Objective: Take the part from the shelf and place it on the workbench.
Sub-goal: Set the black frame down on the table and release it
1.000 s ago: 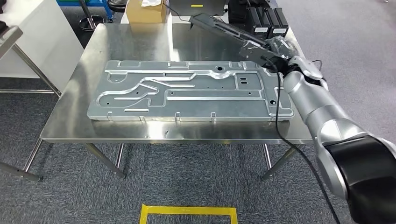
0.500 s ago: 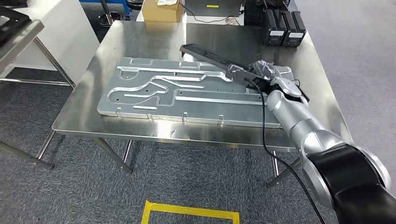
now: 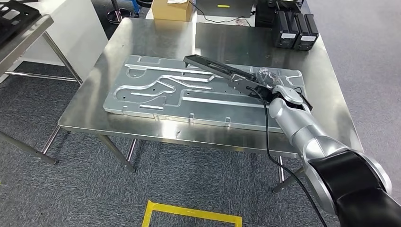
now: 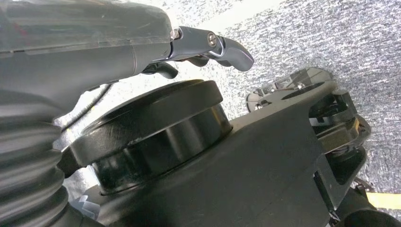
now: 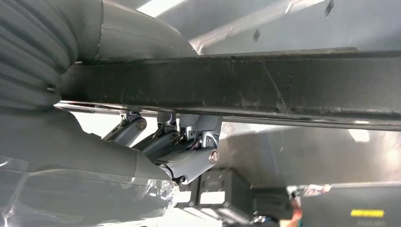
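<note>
The part is a long black bar [image 3: 213, 67]. My right hand [image 3: 273, 84] grips it at its near end, and it slants low over the big silver machined plate [image 3: 156, 90] that lies on the steel workbench [image 3: 151, 33]. Whether the bar touches the plate I cannot tell. In the right wrist view the bar [image 5: 260, 80] crosses the picture, with my right hand's fingers [image 5: 182, 142] wrapped under it. My left hand [image 4: 208, 42] hangs beside my body over the carpet, fingers loosely apart and holding nothing.
A cardboard box [image 3: 177, 8] and black battery-like boxes [image 3: 295, 30] stand along the workbench's far edge. A white shelf unit [image 3: 19, 28] is at the left. A black cable [image 3: 267, 127] hangs from my right wrist. Yellow tape [image 3: 189, 215] marks the floor.
The camera has shifted, so the whole table sits differently in the picture. My right hand has brought the bar from the far edge of the table nearer and lower, over the plate.
</note>
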### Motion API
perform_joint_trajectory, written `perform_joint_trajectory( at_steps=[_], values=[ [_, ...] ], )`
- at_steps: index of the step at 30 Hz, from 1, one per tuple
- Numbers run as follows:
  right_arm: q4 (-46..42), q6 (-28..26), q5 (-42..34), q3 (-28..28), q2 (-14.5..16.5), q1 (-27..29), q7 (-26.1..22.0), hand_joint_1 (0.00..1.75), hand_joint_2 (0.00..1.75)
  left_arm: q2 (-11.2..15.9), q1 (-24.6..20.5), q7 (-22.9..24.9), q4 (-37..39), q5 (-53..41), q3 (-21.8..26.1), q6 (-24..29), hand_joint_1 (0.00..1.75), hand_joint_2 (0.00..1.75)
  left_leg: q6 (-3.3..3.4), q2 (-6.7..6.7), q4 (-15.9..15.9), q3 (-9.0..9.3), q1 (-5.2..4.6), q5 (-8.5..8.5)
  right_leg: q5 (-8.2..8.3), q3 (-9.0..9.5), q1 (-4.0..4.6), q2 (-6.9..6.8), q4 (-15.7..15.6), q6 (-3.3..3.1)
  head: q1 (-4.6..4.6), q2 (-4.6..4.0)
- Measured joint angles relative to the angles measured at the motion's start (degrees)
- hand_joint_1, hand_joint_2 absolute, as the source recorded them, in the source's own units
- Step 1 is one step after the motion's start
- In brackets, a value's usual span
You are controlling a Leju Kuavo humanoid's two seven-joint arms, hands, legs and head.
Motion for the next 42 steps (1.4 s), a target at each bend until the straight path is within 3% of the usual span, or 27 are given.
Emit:
perform_joint_trajectory(
  at_steps=[2, 5, 6, 7, 8, 11, 12, 15, 17, 18, 20, 22, 23, 24, 26, 28, 31, 32, 34, 36, 37, 38, 40, 42],
  values=[
    [0.0, 0.2, 0.1, 0.0, -0.1, 0.1, 0.0, 1.73, 1.75, -0.2, 0.0, 0.0, 0.0, 0.0, 0.0, 0.0, 0.0, 1.75, 0.55, -0.22, -0.9, 0.39, 0.33, 0.56, -1.24, -0.63, -0.01, 0.02, 1.5, 0.52, 0.05, 0.0],
    [0.2, 0.3, 0.1, 0.0, -0.3, 0.3, -0.1, 1.73, 1.75, -0.3, 0.0, 0.0, 0.0, 0.0, 0.0, 0.0, 0.0, 1.75, 0.92, -0.73, -1.3, 0.57, 0.45, 0.87, -6.11, -5.16, -0.28, 0.33, 11.4, 1.02, 0.1, -0.01],
    [0.4, 0.3, 0.1, 0.0, -0.4, 0.6, -0.1, 1.73, 1.75, -0.3, 0.1, 0.0, 0.0, 0.0, 0.0, 0.0, 0.0, 1.75, 0.92, -1.07, -1.2, 0.57, 0.47, 0.87, -6.97, -6.59, -0.43, 0.36, 14.4, 1.19, 0.1, -0.01],
    [0.5, 0.4, 0.1, 0.0, -0.4, 0.8, -0.1, 1.73, 1.75, -0.3, 0.1, 0.0, 0.0, 0.0, 0.0, 0.0, 0.0, 1.75, 0.88, -1.48, -1.2, 0.57, 0.52, 0.85, -6.75, -7.17, -0.62, 0.37, 15.4, 1.36, 0.09, -0.01],
    [0.6, 0.4, 0.2, 0.0, -0.4, 1.0, 0.0, 1.73, 1.75, -0.3, 0.1, 0.0, 0.0, 0.0, 0.0, 0.0, 0.0, 1.75, 0.77, -1.92, -1.0, 0.57, 0.6, 0.78, -5.44, -6.6, -0.84, 0.4, 14.2, 1.52, 0.1, -0.01],
    [0.6, 0.4, 0.2, 0.0, -0.6, 1.0, 0.0, 1.73, 1.75, -0.4, 0.1, 0.0, 0.0, 0.0, 0.0, 0.0, 0.0, 1.75, -0.07, -2.92, 0.1, 0.34, 0.73, 0.18, -0.6, -1.43, -1.41, 1.34, 3.7, 1.84, 0.12, -0.01],
    [0.6, 0.4, 0.2, 0.0, -0.6, 1.0, 0.0, 1.73, 1.75, -0.4, 0.1, 0.0, 0.0, 0.0, 0.0, 0.0, 0.0, 1.75, -0.4, -3.13, 0.4, 0.13, 0.69, 0.03, -0.17, -0.44, -1.42, 1.66, 1.6, 1.73, 0.13, -0.01],
    [0.6, 0.6, 0.3, 0.0, -0.6, 0.9, -0.1, 1.73, 1.75, -0.4, 0.1, -0.2, 0.0, 0.0, 0.0, 0.1, 0.0, 1.75, -1.28, -3.59, 0.4, -0.28, 0.7, 0.01, -0.32, -0.24, -1.13, 1.55, 0.9, 0.68, 0.15, -0.01],
    [0.6, 0.8, 0.3, 0.0, -0.5, 0.7, -0.1, 1.73, 1.75, -0.4, 0.1, -0.5, 0.0, 0.0, 0.0, 0.1, 0.0, 1.75, -1.83, -2.73, 1.9, -0.82, 0.74, -1.09, -0.2, -0.04, -1.17, 1.18, 0.6, -0.17, 0.05, -0.01],
    [0.6, 0.8, 0.3, 0.0, -0.5, 0.6, -0.2, 1.73, 1.75, -0.4, 0.1, -0.8, 0.0, 0.0, 0.0, 0.2, 0.0, 1.75, -2.04, -2.07, 4.1, -1.74, 0.75, -2.48, -0.16, 0.08, -1.19, 0.98, 0.5, -0.53, -0.04, -0.01],
    [0.6, 1.0, 0.3, 0.0, -0.5, 0.6, -0.2, 0.86, 0.87, -0.4, -0.1, -1.3, 0.0, 0.1, 0.0, 0.1, 0.0, 1.75, -2.29, -1.13, 11.5, -4.84, 0.77, -6.13, -0.22, 0.14, -0.97, 0.62, 0.5, -0.94, -0.2, -0.01],
    [0.7, 1.2, 0.2, 0.0, -0.6, 0.7, -0.3, 0.0, 0.0, -0.4, -0.3, -1.7, 0.0, 0.1, 0.0, 0.0, 0.0, 1.75, -2.29, -1.0, 16.5, -6.76, 0.8, -7.66, -0.25, 0.16, -0.74, 0.41, 0.5, -1.04, -0.19, -0.01],
    [0.8, 1.2, 0.2, 0.0, -0.6, 0.8, -0.3, 0.0, 0.0, -0.4, -0.4, -1.8, 0.0, 0.1, 0.0, 0.1, 0.0, 1.75, -2.17, -0.97, 16.1, -6.3, 0.79, -6.87, -0.25, 0.2, -0.66, 0.38, 0.5, -1.04, -0.19, -0.01],
    [0.8, 1.2, 0.1, 0.0, -0.6, 0.9, -0.4, 0.0, 0.0, -0.4, -0.3, -1.8, 0.0, 0.1, 0.0, 0.2, 0.0, 1.75, -1.96, -0.92, 13.5, -4.89, 0.77, -5.16, -0.26, 0.27, -0.61, 0.39, 0.6, -1.03, -0.19, -0.01],
    [0.8, 1.1, -0.1, 0.0, -0.6, 0.9, -0.4, 0.0, 0.0, -0.4, 0.1, -1.7, 0.0, 0.2, 0.0, 0.7, 0.0, 0.87, -1.34, -0.63, 5.8, -1.24, 0.56, -1.78, -0.25, 0.32, -0.46, 0.4, 0.6, -0.88, -0.17, -0.01],
    [0.8, 0.9, -0.3, 0.0, -0.7, 0.9, -0.4, 0.0, 0.0, -0.3, 0.4, -1.6, 0.0, 0.3, 0.0, 1.1, 0.0, 0.0, -0.8, -0.41, 1.4, 0.65, 0.25, -0.89, -0.04, -0.04, -0.32, 0.4, 0.6, -0.4, -0.16, 0.0],
    [0.8, 0.6, -0.5, 0.0, -1.0, 1.1, -0.3, 0.0, 0.0, -0.2, 1.0, -1.6, 0.0, 0.3, 0.0, 1.1, 0.0, 0.0, -0.14, -0.36, 0.3, 0.82, 0.28, -0.79, 0.28, -0.37, -0.3, 0.38, 0.4, 0.58, -0.11, -0.01],
    [0.8, 0.4, -0.7, 0.0, -1.1, 1.1, -0.3, 0.0, 0.0, -0.1, 1.1, -1.7, 0.0, 0.3, 0.0, 1.0, 0.0, 0.0, 0.2, -0.3, -0.1, 0.97, 0.4, -0.5, -0.29, -0.66, -0.31, 0.41, 1.1, 0.83, -0.08, -0.01],
    [0.8, -0.1, -1.0, 0.0, -1.4, 1.0, -0.4, 0.0, 0.0, -0.1, 1.1, -2.3, 0.0, 0.3, 0.0, 0.9, 0.0, 0.0, 0.72, -0.14, -0.7, 1.19, 0.57, -0.03, -3.13, -2.76, -0.36, 0.51, 5.8, 1.19, -0.01, -0.01],
    [0.8, -0.5, -1.5, -0.2, -1.9, 1.1, -0.4, 0.0, 0.0, 0.0, 1.1, -3.1, 0.0, 0.3, 0.0, 1.1, 0.0, 0.0, 0.91, -0.21, -0.7, 1.07, 0.54, 0.06, -6.26, -6.13, -0.42, 0.55, 13.0, 1.47, 0.03, -0.01],
    [0.9, -0.6, -1.9, -0.3, -2.2, 1.2, -0.4, 0.0, 0.0, 0.0, 1.2, -3.4, 0.0, 0.3, 0.0, 1.2, 0.0, 0.0, 0.94, -0.32, -0.7, 1.04, 0.54, 0.06, -6.63, -7.14, -0.53, 0.54, 15.1, 1.61, 0.03, -0.01],
    [0.9, -0.9, -2.2, -0.6, -2.5, 1.2, -0.5, 0.0, 0.0, 0.0, 1.2, -3.7, 0.0, 0.3, 0.0, 1.4, 0.0, 0.0, 0.91, -0.45, -0.5, 1.02, 0.55, 0.02, -5.99, -7.25, -0.68, 0.54, 15.3, 1.74, 0.03, -0.01],
    [0.9, -1.4, -2.9, -1.3, -3.1, 0.8, -0.6, 0.0, 0.0, 0.1, 1.3, -4.2, 0.0, 0.3, 0.0, 1.8, 0.0, 0.0, 0.66, -0.68, 0.0, 0.99, 0.62, -0.25, -2.28, -4.37, -1.07, 0.52, 9.4, 1.97, 0.03, -0.01],
    [0.8, -2.0, -3.6, -2.2, -3.8, 0.1, -0.7, 0.0, 0.0, 0.2, 1.3, -4.7, 0.0, 0.3, 0.0, 2.1, 0.0, 0.0, 0.17, -0.86, 0.6, 0.69, 0.45, -0.7, -0.12, -1.21, -1.13, 0.58, 3.0, 1.87, 0.02, -0.01]
  ],
)
